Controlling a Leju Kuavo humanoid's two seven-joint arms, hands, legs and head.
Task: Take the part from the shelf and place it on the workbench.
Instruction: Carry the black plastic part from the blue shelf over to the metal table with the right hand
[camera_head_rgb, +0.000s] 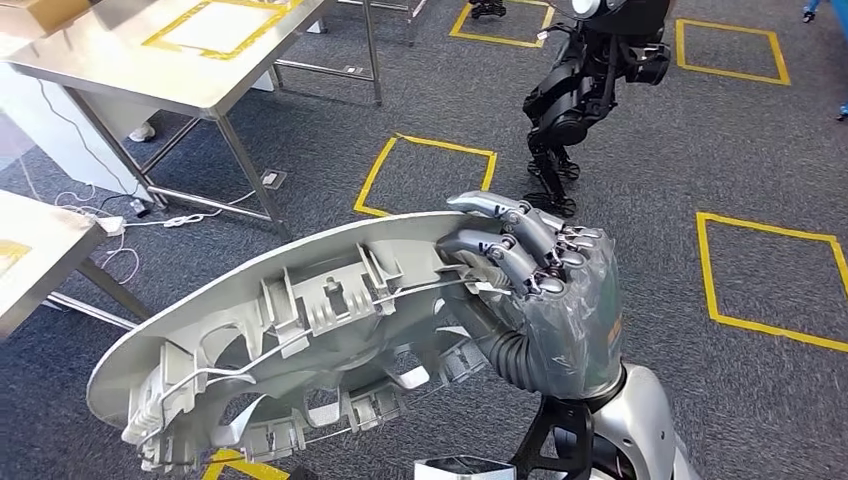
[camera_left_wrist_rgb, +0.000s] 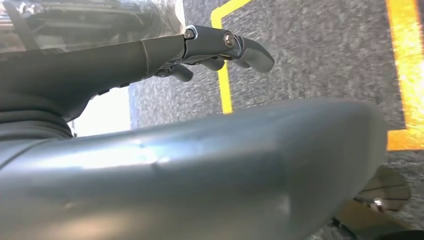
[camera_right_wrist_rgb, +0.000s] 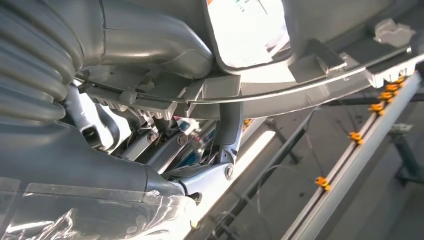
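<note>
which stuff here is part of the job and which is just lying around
Job:
- part, a silver wheel cover
- right hand, fingers hooked over its rim
- left hand, beside the part
- steel workbench

Lying about:
- other robot
- yellow floor squares
- white cables

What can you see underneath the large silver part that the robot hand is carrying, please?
Below the silver part lies grey carpet with a bit of yellow floor tape at its lower edge. The part hides the floor directly beneath it. The right robot hand grips its rim.
</note>
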